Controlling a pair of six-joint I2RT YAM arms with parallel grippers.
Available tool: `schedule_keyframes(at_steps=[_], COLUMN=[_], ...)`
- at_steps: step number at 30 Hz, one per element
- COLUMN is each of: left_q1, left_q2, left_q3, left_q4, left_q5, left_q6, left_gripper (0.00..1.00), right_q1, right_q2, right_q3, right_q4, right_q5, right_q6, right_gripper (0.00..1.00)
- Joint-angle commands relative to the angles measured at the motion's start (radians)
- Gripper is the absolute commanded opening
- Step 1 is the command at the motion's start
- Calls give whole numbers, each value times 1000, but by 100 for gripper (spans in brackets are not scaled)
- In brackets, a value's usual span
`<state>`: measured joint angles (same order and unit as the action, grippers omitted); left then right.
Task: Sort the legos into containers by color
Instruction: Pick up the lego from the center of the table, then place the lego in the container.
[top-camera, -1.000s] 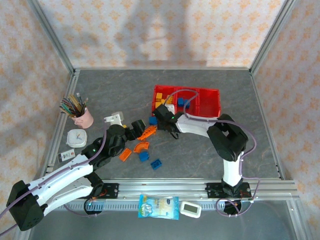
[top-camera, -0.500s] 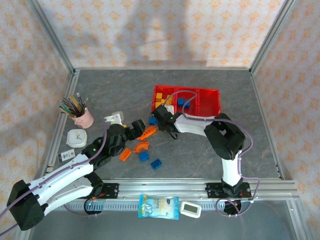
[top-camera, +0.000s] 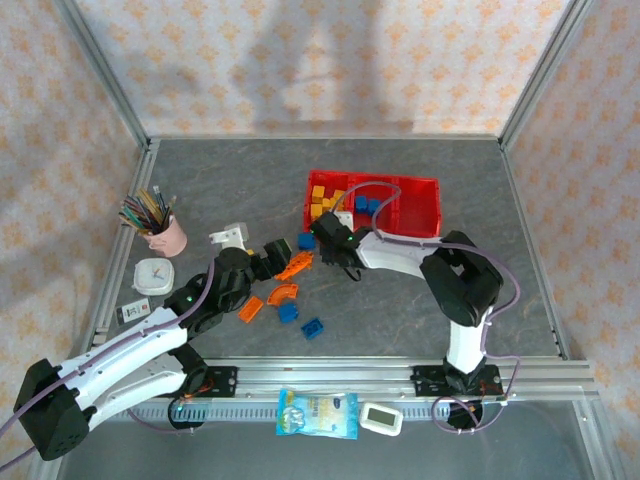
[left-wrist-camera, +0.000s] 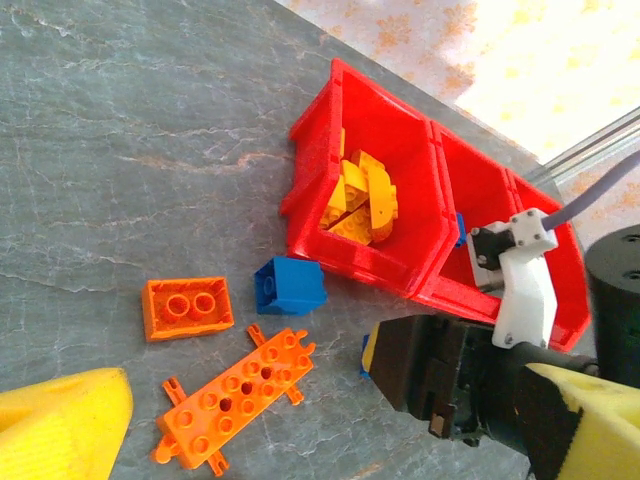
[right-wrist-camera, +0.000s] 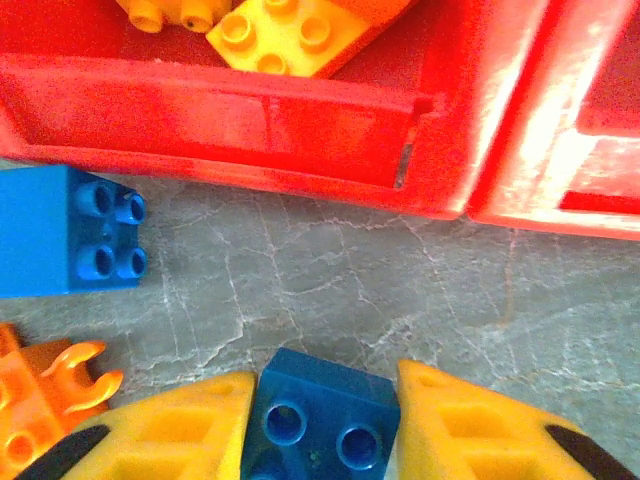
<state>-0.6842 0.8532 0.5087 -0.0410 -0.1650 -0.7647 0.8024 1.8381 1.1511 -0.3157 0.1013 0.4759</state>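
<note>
The right gripper (right-wrist-camera: 325, 385) has just pinched shut on a small dark-blue plastic brick (right-wrist-camera: 318, 428) beside the red plastic bins (right-wrist-camera: 250, 115); it looks ready to lift.

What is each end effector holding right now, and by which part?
Right end effector grips a blue brick by its two opposite sides. Left end effector is open, holding nothing.

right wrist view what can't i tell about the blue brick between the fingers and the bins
- Right wrist: the blue brick between the fingers of the right gripper is cut off by the bottom edge, so its length is unclear.
- Right wrist: the yellow bricks in the red bin run past the top edge; no count.
- Left wrist: the right gripper's dark body covers most of that blue brick.
</note>
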Motion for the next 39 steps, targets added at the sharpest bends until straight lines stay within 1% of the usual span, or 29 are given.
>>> schedule_keyframes(at_steps=[1, 8, 13, 18, 23, 27, 30, 33, 39], left_q1=[8, 8, 8, 8, 8, 8, 8, 8, 8], left_q2=[3, 49, 111, 173, 207, 210, 207, 204, 194], left_q3=[31, 63, 99, 142, 175, 182, 182, 180, 177], left_q4=[-8, 10, 40, 57, 64, 67, 67, 68, 67], left_q5=[4, 31, 71, 112, 124, 119, 117, 114, 114], left_q6=[13, 31, 45, 52, 64, 67, 68, 69, 67], left_gripper=[99, 99, 99, 99, 99, 99, 99, 99, 99], right_q1=[-20, -70, -167, -258, -324, -343, -345, -345, -343], right_q2=[-74, -196, -241, -194, -87, -30, -11, -21, -76], right_q3=[-30, -38, -15, 52, 127, 167, 188, 193, 174], right_q4=[-26, -54, -59, -58, -43, -23, -23, -22, -24], right_q5=[3, -36, -92, -86, -76, -82, -86, -101, -138], right_q6=[9, -7, -38, -87, -120, -131, -137, -146, -153], right_gripper=[35, 36, 36, 36, 36, 37, 43, 49, 53])
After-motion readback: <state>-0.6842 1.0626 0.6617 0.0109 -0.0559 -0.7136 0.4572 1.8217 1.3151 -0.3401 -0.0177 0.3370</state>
